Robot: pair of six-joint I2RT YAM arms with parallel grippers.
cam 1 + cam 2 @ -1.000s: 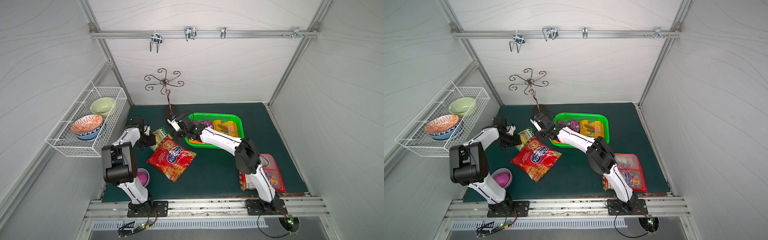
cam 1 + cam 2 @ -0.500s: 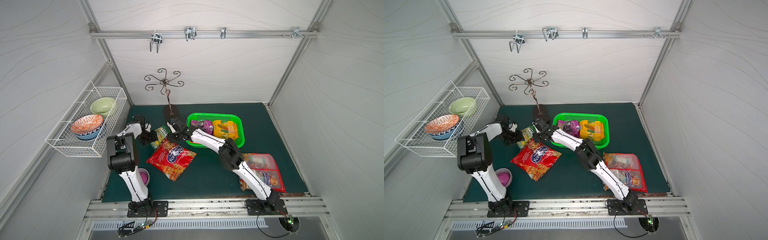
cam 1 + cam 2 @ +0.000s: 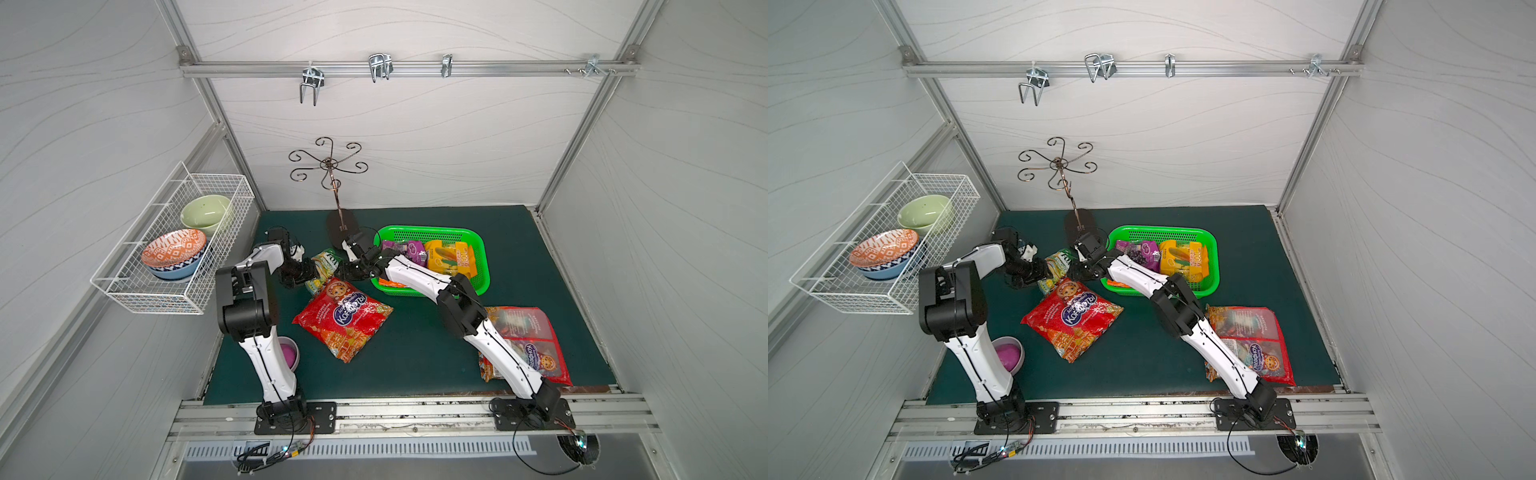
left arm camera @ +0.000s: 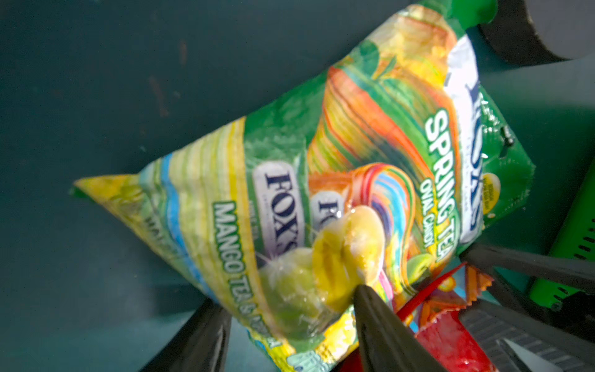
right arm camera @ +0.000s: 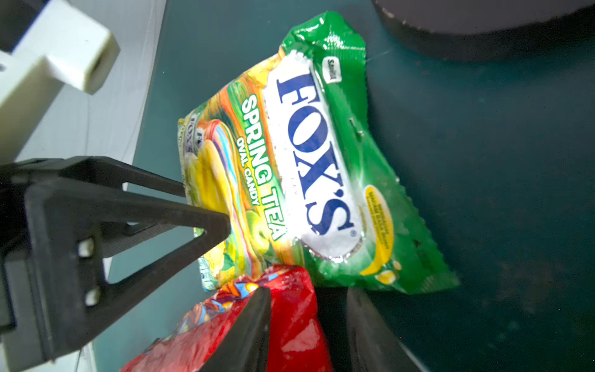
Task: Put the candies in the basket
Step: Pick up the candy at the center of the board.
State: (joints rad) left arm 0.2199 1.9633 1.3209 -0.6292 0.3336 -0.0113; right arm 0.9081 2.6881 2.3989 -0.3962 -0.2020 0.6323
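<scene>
Shows the green-yellow bag at 10 o'clock on the mat, outside the green basket, one end under the left gripper, fingers fairly wide around it, touching a corner of the red bag at 9 o'clock. Catches the right gripper on its 3 o'clock side, fingers narrow yet apart astride that red corner, gripping nothing. Finds the purple bag, yellow bag and orange bag inside the basket at 1 o'clock, a second red bag at 4 o'clock, partly under the right arm.
</scene>
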